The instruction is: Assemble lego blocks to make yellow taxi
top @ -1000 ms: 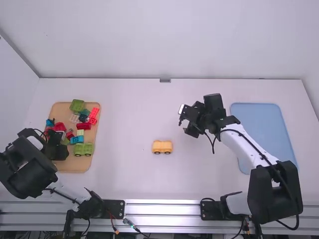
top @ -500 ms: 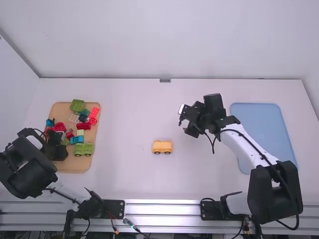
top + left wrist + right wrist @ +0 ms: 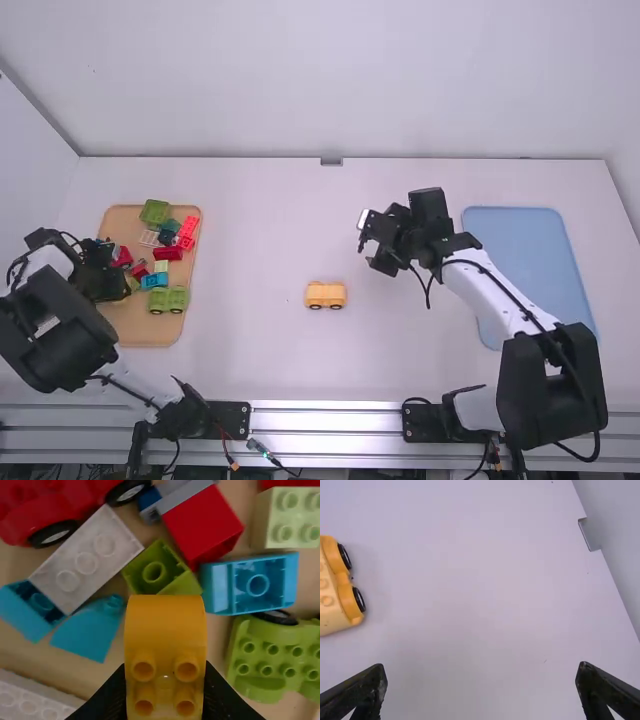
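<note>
Over the left part of the wooden tray, my left gripper is held low above the loose blocks. In the left wrist view my left gripper is shut on an orange-yellow block with studs facing the camera. The yellow wheeled base stands on the table's middle; the right wrist view has this yellow base at its left edge. My right gripper is above the table, beyond and to the right of the base; in its wrist view the right gripper is open, nothing between its fingers.
The wooden tray holds several red, green, blue and white blocks, among them a green wheeled base and a light blue block. A blue tray lies at the right, partly behind the right arm.
My left gripper has shifted a little away from the camera and to the left over the wooden tray. The right arm and the yellow base have stayed still.
</note>
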